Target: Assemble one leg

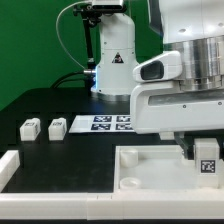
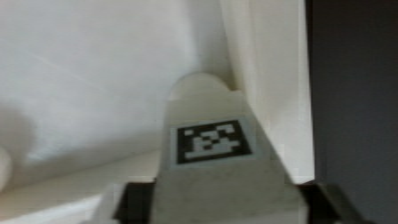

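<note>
I see small white plastic block legs (image 1: 31, 128) with black-and-white square tags, a large white rimmed tray piece (image 1: 150, 170), and a black desk (image 1: 60, 155) against green backdrop (image 1: 25, 40).

The exterior view looked from in front of the black table (image 1: 60, 110), slightly above it, facing the white robot base (image 1: 113, 60) at the back and standing close to the arm's wrist housing. The wrist view looked down along the gripper (image 2: 217, 195), very near the small white tagged leg block (image 2: 217, 140). Both views shared that leg (image 1: 207, 160) and the large white rimmed tray-like piece (image 1: 150, 170) (image 2: 89, 70) beneath it.
</note>
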Robot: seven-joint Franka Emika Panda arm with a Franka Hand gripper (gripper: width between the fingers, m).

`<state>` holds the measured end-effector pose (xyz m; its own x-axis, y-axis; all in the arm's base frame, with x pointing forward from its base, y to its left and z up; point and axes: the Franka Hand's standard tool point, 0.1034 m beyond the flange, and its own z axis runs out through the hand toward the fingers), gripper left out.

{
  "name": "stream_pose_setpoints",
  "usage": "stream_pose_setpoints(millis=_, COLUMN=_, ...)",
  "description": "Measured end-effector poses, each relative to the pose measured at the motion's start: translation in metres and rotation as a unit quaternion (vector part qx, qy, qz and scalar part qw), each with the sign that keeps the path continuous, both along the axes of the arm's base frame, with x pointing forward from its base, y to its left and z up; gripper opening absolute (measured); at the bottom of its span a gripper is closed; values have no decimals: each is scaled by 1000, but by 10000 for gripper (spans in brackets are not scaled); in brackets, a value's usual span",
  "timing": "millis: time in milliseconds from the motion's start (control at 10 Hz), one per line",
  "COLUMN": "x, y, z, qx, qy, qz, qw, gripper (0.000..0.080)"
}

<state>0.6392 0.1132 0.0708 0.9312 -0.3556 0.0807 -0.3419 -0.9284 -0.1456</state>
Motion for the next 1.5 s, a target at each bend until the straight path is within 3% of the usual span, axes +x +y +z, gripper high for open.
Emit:
stream_pose_setpoints(millis=100, x=0, y=-1, z=0, qx=7, qy=6, qz=-55, qw=998, gripper=293)
stream_pose_setpoints(millis=300, x=0, y=-2, z=0, qx=26, qy=23, qz=-197, qw=980, gripper=293)
stream_pose_setpoints(millis=500, x=-3, y=0, z=-1, qx=56, qy=53, qz=-398, qw=914, gripper=293)
stream_pose_setpoints(millis=600, x=-3, y=2, z=-2, qx=67, qy=66, qz=-475, qw=875, gripper=293)
stream_pose_setpoints(millis=700, x=-3, y=5, z=-2, qx=86, qy=79, qz=-565, qw=817, gripper=293)
stream_pose_setpoints(millis=800, x=-3, y=8, z=-2, qx=94, qy=81, qz=-610, qw=782, gripper=294)
stream_pose_setpoints(millis=900, x=-3, y=8, z=-2, qx=93, qy=80, qz=-620, qw=775, gripper=294)
stream_pose_setpoints(millis=1100, x=-3, y=8, z=-2, qx=90, qy=77, qz=-595, qw=795, gripper=543)
stream_pose_setpoints(millis=1200, x=-3, y=9, z=-3, qx=88, qy=75, qz=-582, qw=805, gripper=543)
stream_pose_setpoints(millis=1300, x=-2, y=12, z=-5, qx=77, qy=54, qz=-485, qw=870, gripper=630)
stream_pose_setpoints(millis=1400, x=-4, y=15, z=-6, qx=66, qy=48, qz=-409, qw=909, gripper=644)
stream_pose_setpoints(millis=1500, x=-3, y=13, z=-6, qx=60, qy=42, qz=-362, qw=929, gripper=644)
